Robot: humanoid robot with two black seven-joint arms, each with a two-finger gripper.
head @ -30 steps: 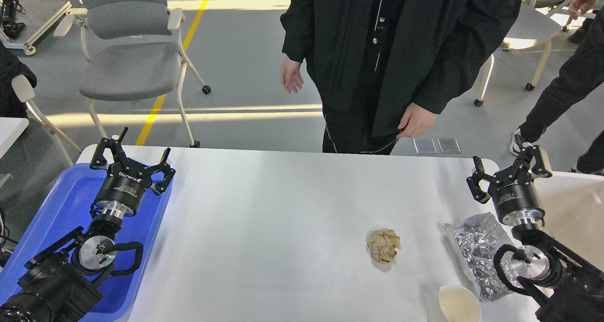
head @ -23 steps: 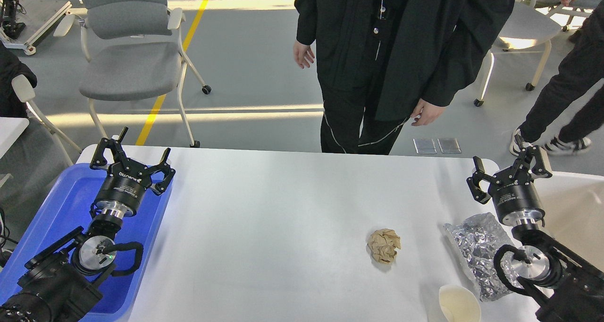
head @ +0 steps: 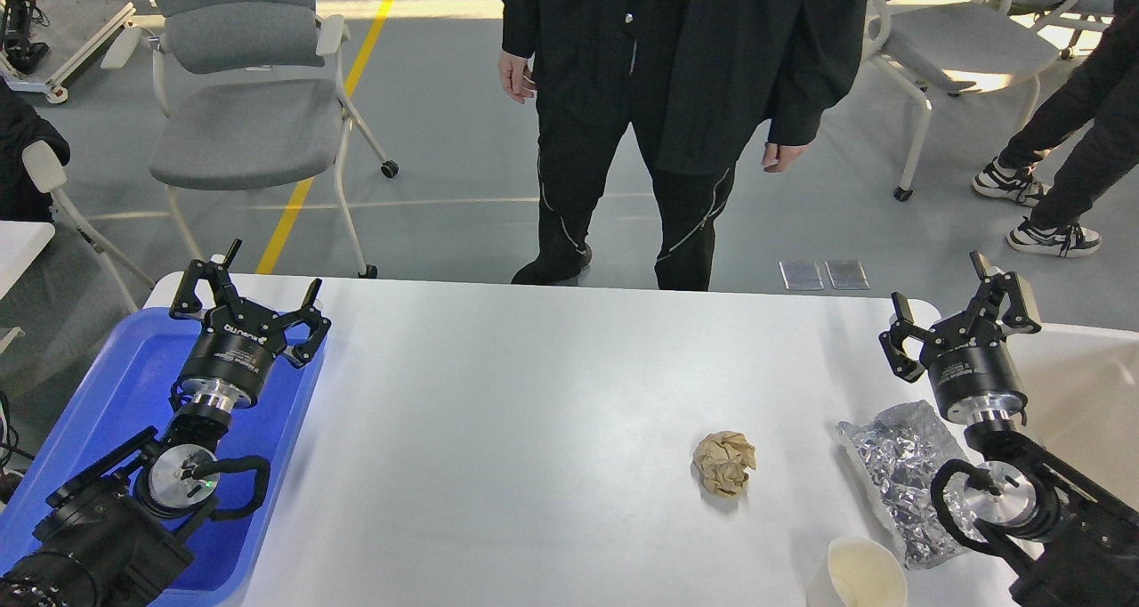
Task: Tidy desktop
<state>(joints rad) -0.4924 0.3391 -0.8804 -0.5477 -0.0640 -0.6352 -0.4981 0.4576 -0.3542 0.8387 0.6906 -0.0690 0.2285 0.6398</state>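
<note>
Three bits of junk on your desktop [head: 534, 411] | left gripper [head: 249, 300] and right gripper [head: 961, 309] both spread wide, empty | paper ball [head: 724, 463] could skid away, foil bag [head: 899, 473] might slip out

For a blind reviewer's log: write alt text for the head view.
A white desktop holds a crumpled brown paper ball, a silver foil bag and a paper cup. The open left gripper hangs over a blue tray; the open right gripper hangs beyond the bag.
</note>
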